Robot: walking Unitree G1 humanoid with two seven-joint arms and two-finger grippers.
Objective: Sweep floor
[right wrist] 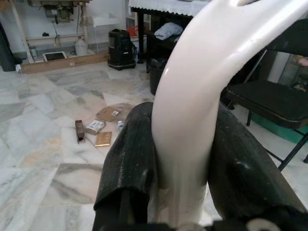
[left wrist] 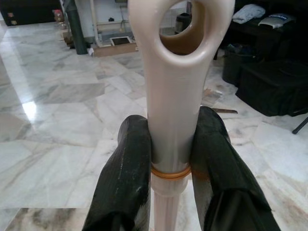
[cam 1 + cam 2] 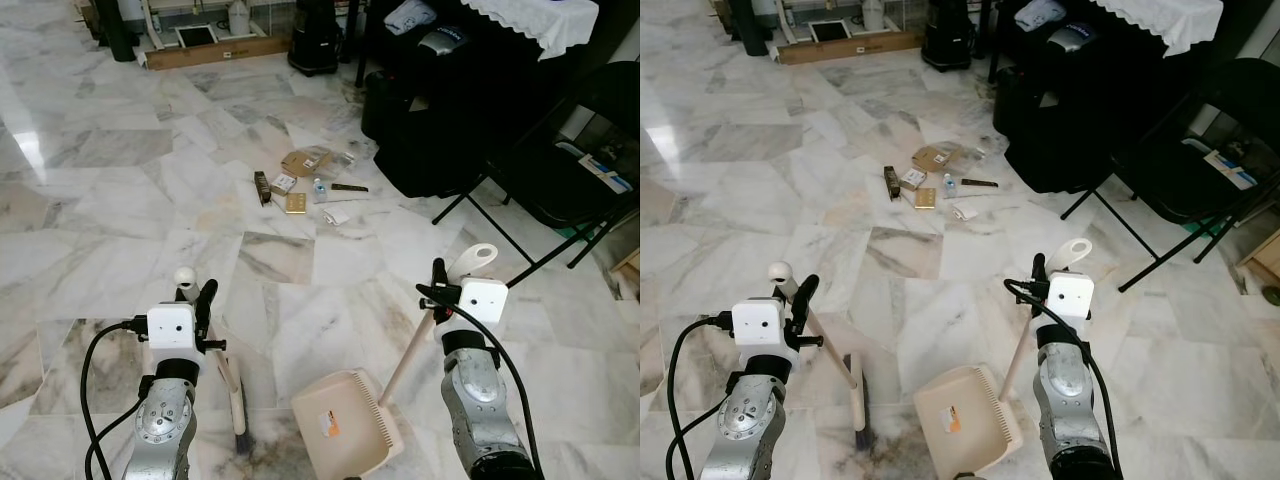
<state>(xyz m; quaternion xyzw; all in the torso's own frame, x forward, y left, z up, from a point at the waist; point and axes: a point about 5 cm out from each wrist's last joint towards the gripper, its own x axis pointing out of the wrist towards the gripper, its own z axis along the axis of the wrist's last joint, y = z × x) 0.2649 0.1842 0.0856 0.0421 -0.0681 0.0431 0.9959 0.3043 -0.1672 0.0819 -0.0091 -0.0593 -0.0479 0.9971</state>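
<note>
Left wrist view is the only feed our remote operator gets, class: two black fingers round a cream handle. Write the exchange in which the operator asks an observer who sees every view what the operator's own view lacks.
Operator: What is this handle part of?
Observer: A broom, bristles down on the marble floor, held by the left gripper.
Operator: And the other arm?
Observer: The right gripper is shut on the dustpan handle; the dustpan sits on the floor between the arms.
Operator: Where is the litter?
Observer: Ahead, a scatter of small boxes and scraps lies beside the black folding chair.
</note>
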